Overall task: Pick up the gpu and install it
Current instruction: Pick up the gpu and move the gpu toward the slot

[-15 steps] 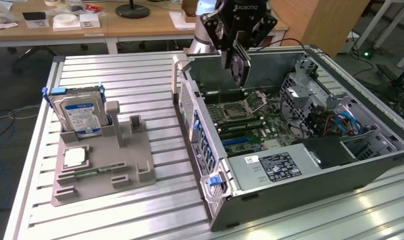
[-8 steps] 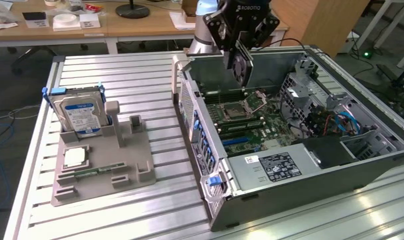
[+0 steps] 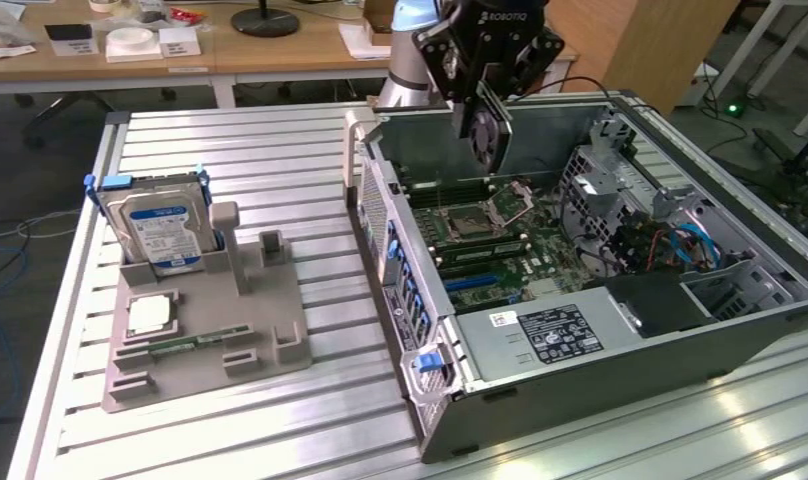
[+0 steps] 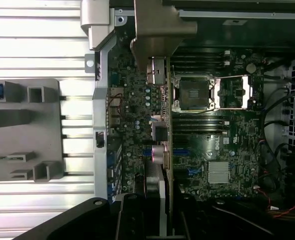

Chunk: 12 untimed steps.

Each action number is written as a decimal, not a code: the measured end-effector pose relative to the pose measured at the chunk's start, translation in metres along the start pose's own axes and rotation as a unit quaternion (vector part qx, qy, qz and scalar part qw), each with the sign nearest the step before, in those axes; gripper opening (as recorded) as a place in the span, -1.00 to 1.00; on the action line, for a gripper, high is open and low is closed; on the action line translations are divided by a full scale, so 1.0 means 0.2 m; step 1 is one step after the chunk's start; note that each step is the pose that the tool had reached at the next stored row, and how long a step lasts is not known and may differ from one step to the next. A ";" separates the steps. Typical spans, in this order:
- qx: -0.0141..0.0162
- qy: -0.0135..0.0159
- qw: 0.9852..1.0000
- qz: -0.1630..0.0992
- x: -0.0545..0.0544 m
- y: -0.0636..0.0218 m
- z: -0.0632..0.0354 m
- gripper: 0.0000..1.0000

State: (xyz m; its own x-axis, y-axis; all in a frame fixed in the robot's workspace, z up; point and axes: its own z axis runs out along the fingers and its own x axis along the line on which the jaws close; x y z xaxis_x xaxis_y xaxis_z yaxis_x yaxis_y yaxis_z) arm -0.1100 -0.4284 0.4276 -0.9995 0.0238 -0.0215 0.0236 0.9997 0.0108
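My gripper (image 3: 488, 100) hangs over the open computer case (image 3: 438, 400), shut on the gpu (image 3: 492, 135). The card hangs on edge below the fingers, black fan face toward the exterior view's left, above the far end of the motherboard (image 3: 504, 255). In the wrist view the gpu (image 4: 166, 145) appears edge-on, running from my gripper (image 4: 157, 205) out to its silver end bracket (image 4: 157, 25). The bracket sits near the case's rear wall. The card is still above the board and the CPU socket (image 4: 195, 92), not seated in a slot.
On the exterior view's left a grey fixture (image 3: 264, 335) holds a silver hard drive (image 3: 164, 225), a CPU chip (image 3: 153, 315) and a green memory stick (image 3: 184, 345). Inside the case are a power supply (image 3: 558, 335), a drive cage (image 3: 618, 170) and cables (image 3: 684, 245).
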 end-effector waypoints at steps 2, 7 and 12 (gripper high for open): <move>0.000 0.000 1.000 0.000 -0.01 0.000 0.001 -0.44; 0.000 0.000 1.000 0.000 -0.03 0.001 0.003 -0.44; 0.000 0.000 1.000 0.000 -0.06 0.001 0.005 -0.44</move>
State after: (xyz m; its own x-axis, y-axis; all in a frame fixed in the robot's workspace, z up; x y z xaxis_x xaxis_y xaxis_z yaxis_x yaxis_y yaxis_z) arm -0.0972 -0.4284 0.4269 -0.9995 0.0238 -0.0215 0.0236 0.9997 0.0108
